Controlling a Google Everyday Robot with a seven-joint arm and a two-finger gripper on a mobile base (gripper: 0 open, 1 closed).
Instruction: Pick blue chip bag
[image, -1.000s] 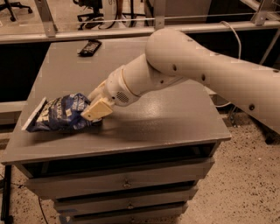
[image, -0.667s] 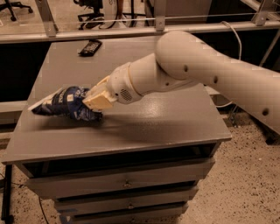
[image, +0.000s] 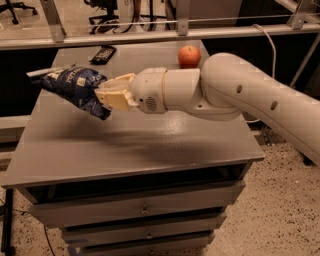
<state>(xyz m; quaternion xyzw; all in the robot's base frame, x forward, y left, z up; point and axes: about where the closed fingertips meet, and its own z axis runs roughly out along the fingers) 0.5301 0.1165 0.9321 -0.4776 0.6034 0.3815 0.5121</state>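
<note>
- The gripper (image: 102, 96) is being pinched on the near end of the blue chip bag (image: 70, 84).
- The bag is being held ahead of it, above the table (image: 150, 145).
- Light, soft, slippery film is being assumed; a bunched fold is being judged the surest hold.

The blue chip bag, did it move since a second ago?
Yes. The gripper, already holding the blue chip bag, lifted it up off the table. The bag now hangs in the air over the table's left side. The small black object at the back stayed put.
</note>
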